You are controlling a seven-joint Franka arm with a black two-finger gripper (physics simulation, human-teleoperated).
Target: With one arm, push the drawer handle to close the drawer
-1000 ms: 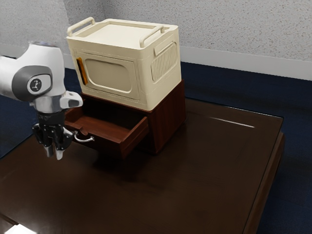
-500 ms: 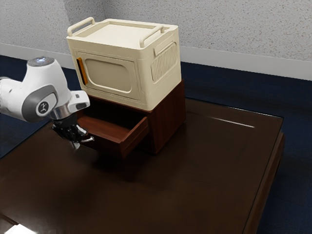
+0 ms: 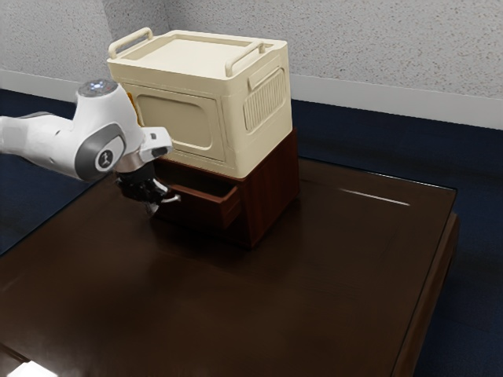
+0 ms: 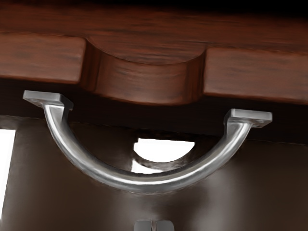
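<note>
Handle of the partly open drawer, its long axis crosswise to the required push, lies between the front panel and the clenched, empty tool, so that force directed toward the cabinet on the counter should close it.

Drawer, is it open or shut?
Partly open: the drawer sticks out from the brown cabinet, and you can see some of its inside.

Speckled, apparently pale wall.
</note>
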